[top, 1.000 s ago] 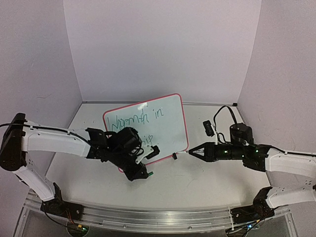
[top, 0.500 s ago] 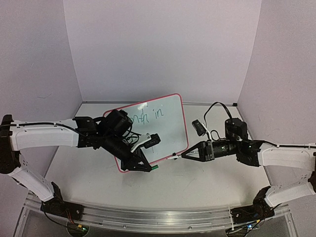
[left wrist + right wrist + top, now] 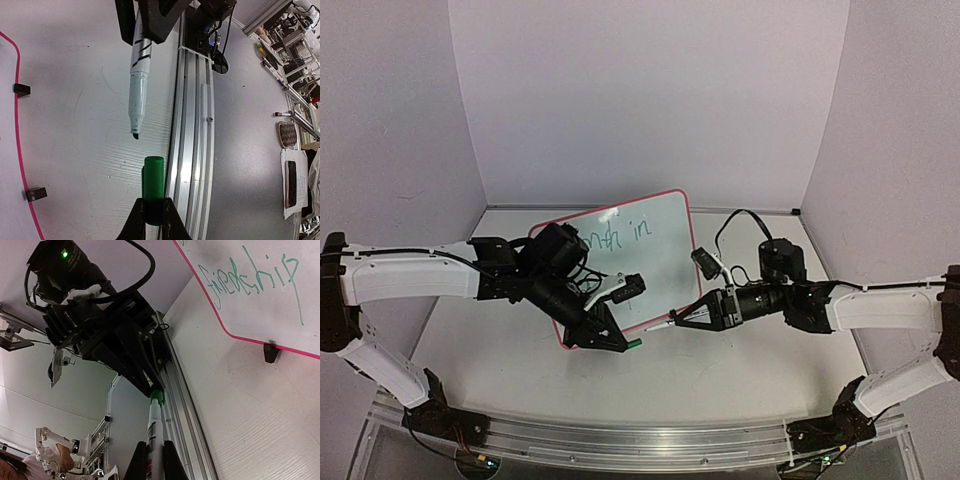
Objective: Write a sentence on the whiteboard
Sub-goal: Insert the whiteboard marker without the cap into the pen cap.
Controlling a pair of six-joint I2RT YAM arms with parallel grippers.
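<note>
Two grippers meet low in front of the whiteboard point(image 3: 660, 255), which stands tilted back on the table point(image 3: 740, 375) between the arms. The left gripper point(image 3: 618, 342) is pinched narrowly on a green cap point(image 3: 153, 187). The right gripper point(image 3: 682, 318) is clamped tight on an uncapped marker point(image 3: 137, 75) whose dark tip points at the cap's open end, near it but not touching. The green sentence point(image 3: 250, 277) shows "friendship" on the lower line and "in" above; the left arm hides part of the rest. Two black clip feet point(image 3: 21, 90) sit under the pink frame.
</note>
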